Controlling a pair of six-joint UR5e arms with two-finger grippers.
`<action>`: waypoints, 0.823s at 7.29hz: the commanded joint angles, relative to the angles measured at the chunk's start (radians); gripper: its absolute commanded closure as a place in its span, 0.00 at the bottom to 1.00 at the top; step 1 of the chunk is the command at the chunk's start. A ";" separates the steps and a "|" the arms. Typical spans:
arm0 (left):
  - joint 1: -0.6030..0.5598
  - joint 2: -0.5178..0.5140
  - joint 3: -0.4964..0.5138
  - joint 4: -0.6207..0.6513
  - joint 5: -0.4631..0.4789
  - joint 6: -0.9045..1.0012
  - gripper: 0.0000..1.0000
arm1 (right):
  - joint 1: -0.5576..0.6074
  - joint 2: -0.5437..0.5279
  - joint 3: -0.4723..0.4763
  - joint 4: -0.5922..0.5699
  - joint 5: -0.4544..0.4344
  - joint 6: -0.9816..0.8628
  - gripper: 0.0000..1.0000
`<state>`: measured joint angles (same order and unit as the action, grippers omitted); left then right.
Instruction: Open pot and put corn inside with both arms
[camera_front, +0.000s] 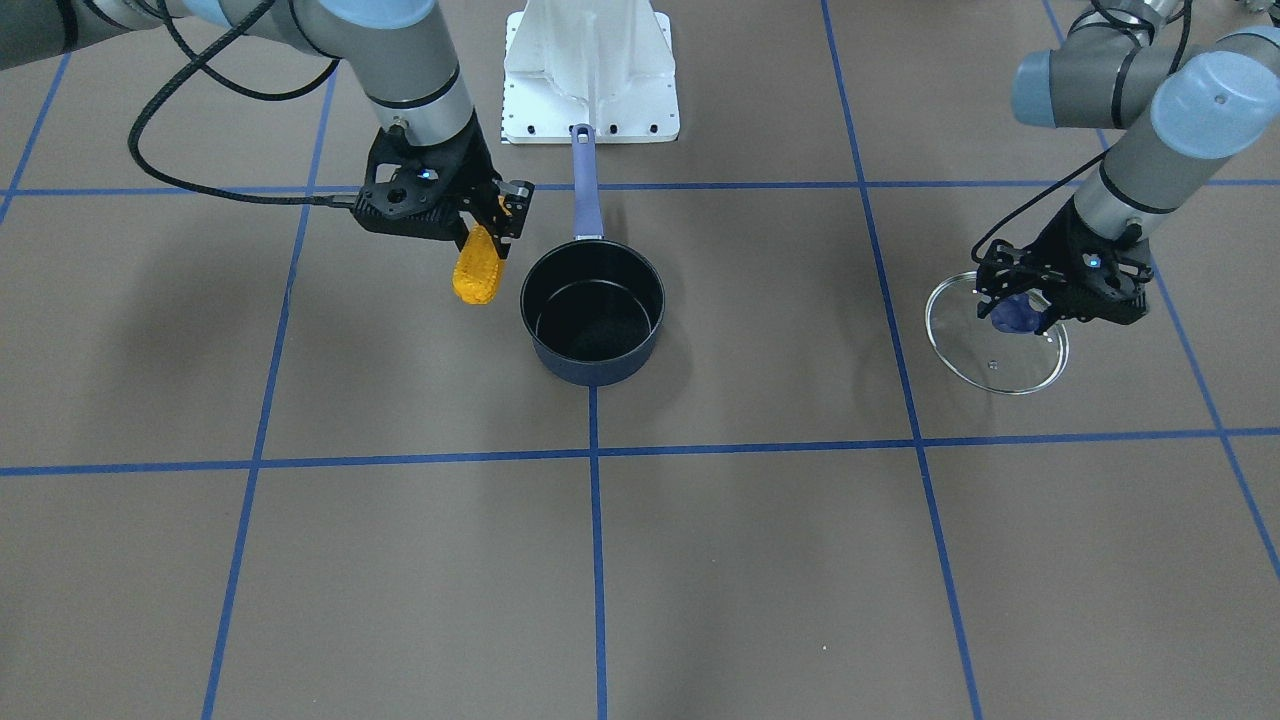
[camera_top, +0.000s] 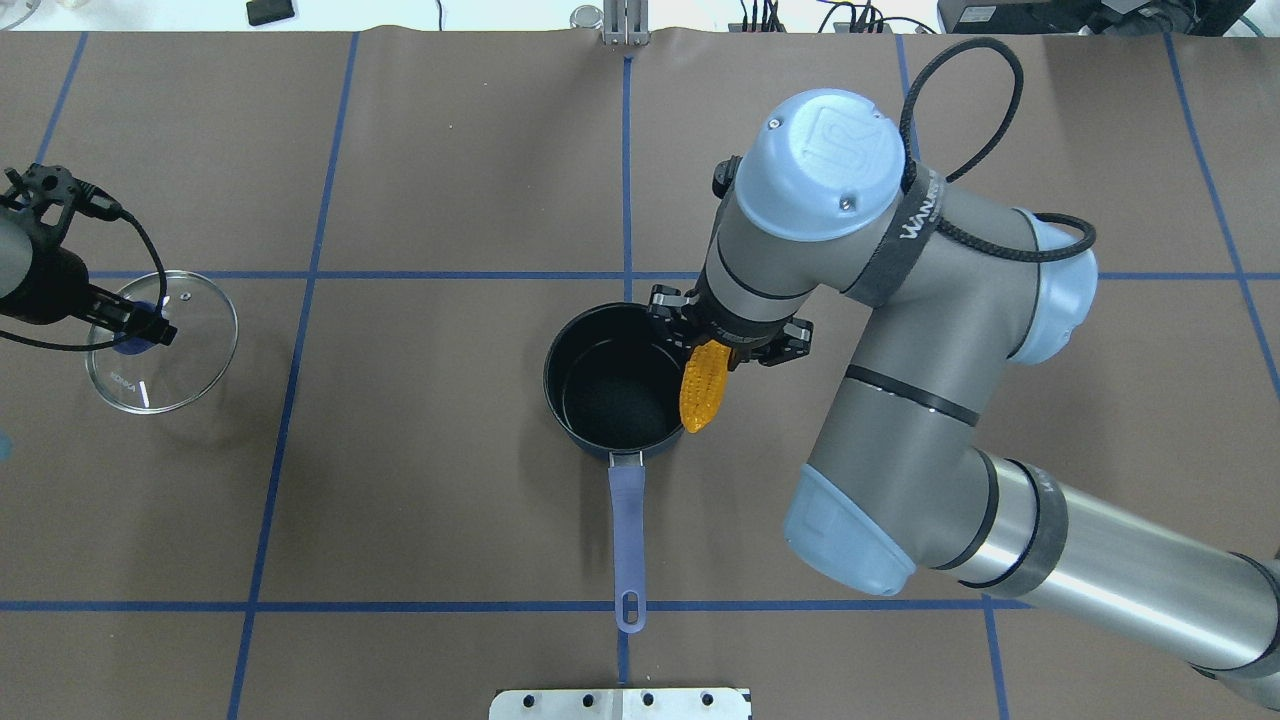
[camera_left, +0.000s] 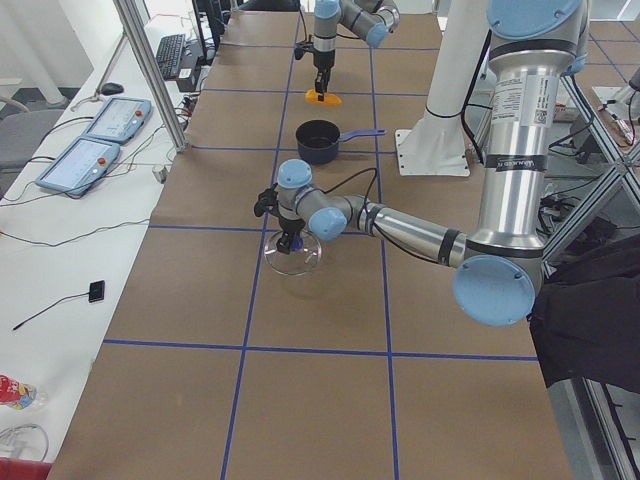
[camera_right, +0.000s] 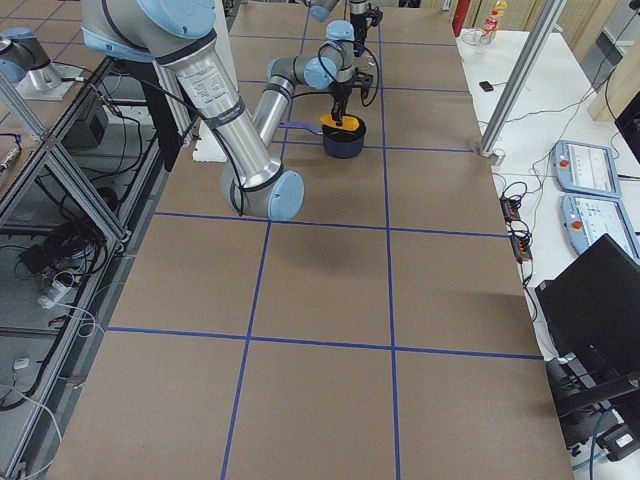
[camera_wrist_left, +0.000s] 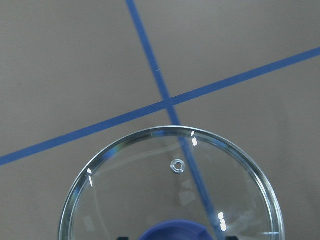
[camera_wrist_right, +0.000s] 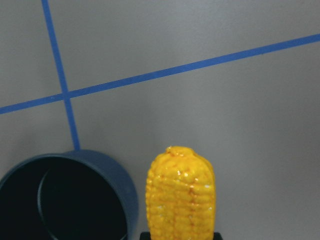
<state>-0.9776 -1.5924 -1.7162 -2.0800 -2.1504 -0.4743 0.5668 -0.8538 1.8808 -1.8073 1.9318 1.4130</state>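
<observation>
**While the lid (camera_front: 995, 368) is off, the corn cob (camera_front: 477, 268) hangs beside the saucepan (camera_front: 600, 376)**

Where the table's middle lies, a small dark navy saucepan stands upright and uncovered. Its black inside is bare, and its long periwinkle handle (camera_front: 585, 185) points to the robot's edge and the white base mount (camera_front: 590, 70).

The yellow-orange toy corn cob, bumpy with moulded kernels and blunt at its tip, hangs nearly upright in the air. It is just outside the rim, on the side toward the table's right end. The right gripper (camera_front: 488, 228) pinches its upper end, with the jaws narrowed onto the cob.

Toward the table's left end, well apart from the saucepan, the left gripper (camera_front: 1022, 310) has its jaws closed on the blue knob (camera_front: 1010, 320) of the round clear glass lid. The lid has a metal rim and a small vent hole. It hangs clear of the surface.

The table (camera_front: 750, 560) is covered in matte brown paper, squared off by blue tape lines (camera_front: 598, 560). Beyond its far edge runs a white bench (camera_left: 60, 230) carrying two tablet-like pendants (camera_left: 100, 120) and cables.
</observation>
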 joint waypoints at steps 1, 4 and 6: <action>-0.004 0.047 0.043 -0.071 0.003 0.011 0.58 | -0.036 0.038 -0.031 -0.001 -0.031 0.018 0.62; -0.003 0.071 0.050 -0.095 0.012 0.011 0.58 | -0.042 0.081 -0.084 0.003 -0.042 0.018 0.62; 0.002 0.069 0.055 -0.092 0.015 0.011 0.51 | -0.042 0.081 -0.086 0.005 -0.042 0.017 0.62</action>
<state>-0.9787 -1.5226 -1.6652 -2.1738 -2.1378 -0.4633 0.5250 -0.7744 1.7976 -1.8031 1.8901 1.4309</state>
